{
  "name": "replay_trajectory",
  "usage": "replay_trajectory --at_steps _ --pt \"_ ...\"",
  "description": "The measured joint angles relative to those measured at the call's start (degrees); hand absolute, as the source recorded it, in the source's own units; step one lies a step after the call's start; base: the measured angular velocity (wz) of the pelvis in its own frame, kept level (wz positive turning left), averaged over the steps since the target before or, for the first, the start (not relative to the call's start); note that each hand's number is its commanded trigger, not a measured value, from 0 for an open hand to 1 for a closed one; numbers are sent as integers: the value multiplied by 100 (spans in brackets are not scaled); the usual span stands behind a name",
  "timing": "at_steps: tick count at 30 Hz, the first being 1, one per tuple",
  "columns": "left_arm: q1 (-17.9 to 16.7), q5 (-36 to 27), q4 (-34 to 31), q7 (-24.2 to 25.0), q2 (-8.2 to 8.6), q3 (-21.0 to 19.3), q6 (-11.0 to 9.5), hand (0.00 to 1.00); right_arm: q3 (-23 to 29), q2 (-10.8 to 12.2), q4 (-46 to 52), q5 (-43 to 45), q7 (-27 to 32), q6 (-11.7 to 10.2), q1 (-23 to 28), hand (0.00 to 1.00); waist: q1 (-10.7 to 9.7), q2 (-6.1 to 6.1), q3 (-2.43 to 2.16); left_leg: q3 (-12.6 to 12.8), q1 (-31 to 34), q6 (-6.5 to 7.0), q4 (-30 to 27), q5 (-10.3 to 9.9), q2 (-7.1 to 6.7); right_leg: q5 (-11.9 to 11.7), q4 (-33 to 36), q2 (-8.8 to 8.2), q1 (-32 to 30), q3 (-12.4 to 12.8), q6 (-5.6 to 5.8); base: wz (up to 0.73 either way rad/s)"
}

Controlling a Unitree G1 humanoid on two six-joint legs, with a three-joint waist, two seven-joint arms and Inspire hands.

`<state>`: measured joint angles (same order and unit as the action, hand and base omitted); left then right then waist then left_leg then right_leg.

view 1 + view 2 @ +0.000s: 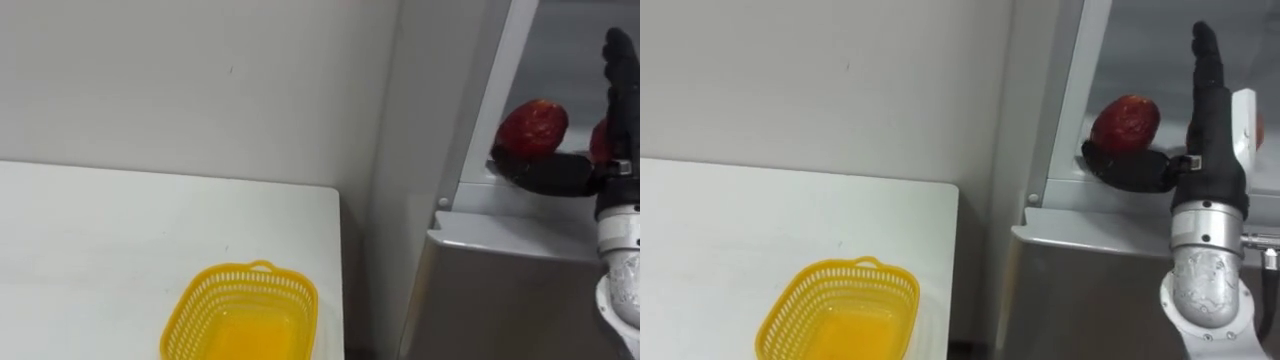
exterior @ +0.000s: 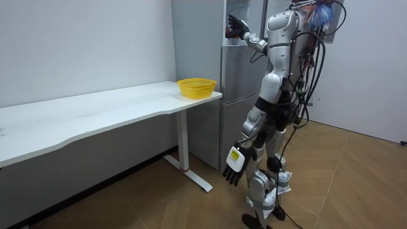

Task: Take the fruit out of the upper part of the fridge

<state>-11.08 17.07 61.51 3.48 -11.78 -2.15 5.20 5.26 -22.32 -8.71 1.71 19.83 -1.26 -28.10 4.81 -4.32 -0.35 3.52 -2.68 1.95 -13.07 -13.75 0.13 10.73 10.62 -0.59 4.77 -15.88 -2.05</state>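
Two red fruits (image 1: 1125,122) on the shelf of the upper fridge (image 1: 1080,280), one just left of the right hand (image 1: 1208,140) and directly above its outstretched thumb; contact unclear. Right hand released: fingers straight, pointing up, nothing grasped. Yellow basket (image 1: 250,270) down-left of that hand, well apart, on the white surface (image 1: 90,230). Left hand (image 2: 234,166) hangs at the robot's side, fingers relaxed. Robot stands facing the fridge.

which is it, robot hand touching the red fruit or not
Cannot tell. In both eye views the thumb of the right robot hand meets the lower edge of the red fruit, but may just lie in front.
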Motion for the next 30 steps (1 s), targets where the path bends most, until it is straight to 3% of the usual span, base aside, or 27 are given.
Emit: replay_trajectory --at_steps 5,14,22,30 --pt "-112 100 -21 96 -3 -7 146 0 -4 -133 -176 -135 -149 19 0 0 -6 -41 -27 -31 -6 0 -9 0 -2 -2 1 -1 18 -5 0 1" --pt "-123 103 -133 135 -36 -4 200 0 -47 -235 -261 -474 -290 57 -12 0 11 4 33 -36 -18 0 -7 0 0 -3 8 1 24 4 -3 0" --pt "-141 102 -132 215 -53 -4 206 0 -46 -300 -260 -695 -518 58 -12 0 -5 -31 39 -33 -23 -4 25 2 2 -3 3 5 10 1 -3 0" --pt "-146 108 -129 228 -78 -115 347 0 -63 -721 -535 -1455 -1381 192 -126 0 -11 -73 13 -38 -41 -5 23 4 0 -3 7 7 23 17 -3 0"
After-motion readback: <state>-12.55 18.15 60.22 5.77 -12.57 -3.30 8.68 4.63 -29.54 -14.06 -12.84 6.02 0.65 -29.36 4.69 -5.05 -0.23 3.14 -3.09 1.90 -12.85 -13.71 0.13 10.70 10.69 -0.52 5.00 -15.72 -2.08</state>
